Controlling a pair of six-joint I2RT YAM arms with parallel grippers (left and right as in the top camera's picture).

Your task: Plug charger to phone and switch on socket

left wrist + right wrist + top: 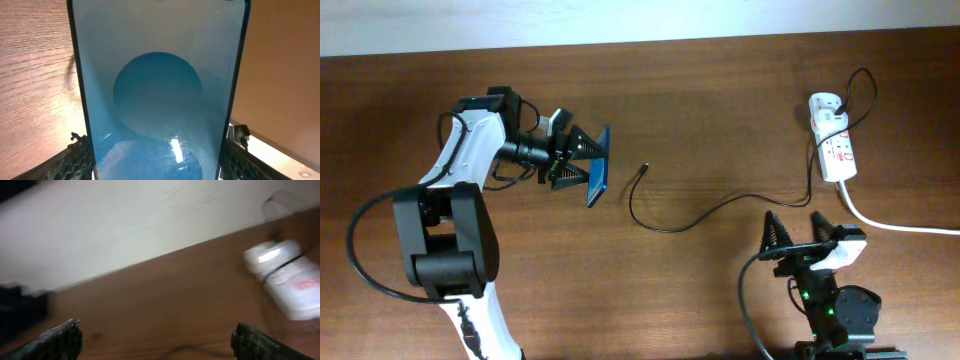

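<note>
My left gripper (582,160) is shut on the phone (599,166), holding it tilted on edge above the table; its blue screen with a darker circle fills the left wrist view (157,100). The charger's thin black cable (690,218) lies loose on the table, its connector tip (645,168) just right of the phone. The cable runs to the white adapter (824,107) plugged into the socket (836,148) at the far right. My right gripper (802,232) is open and empty near the front edge, below the socket. The socket shows blurred in the right wrist view (287,277).
The thick white cord (890,222) runs from the socket off the right edge. The wooden table (720,100) ends at a pale wall along the back. The left arm's base (450,250) stands at the front left.
</note>
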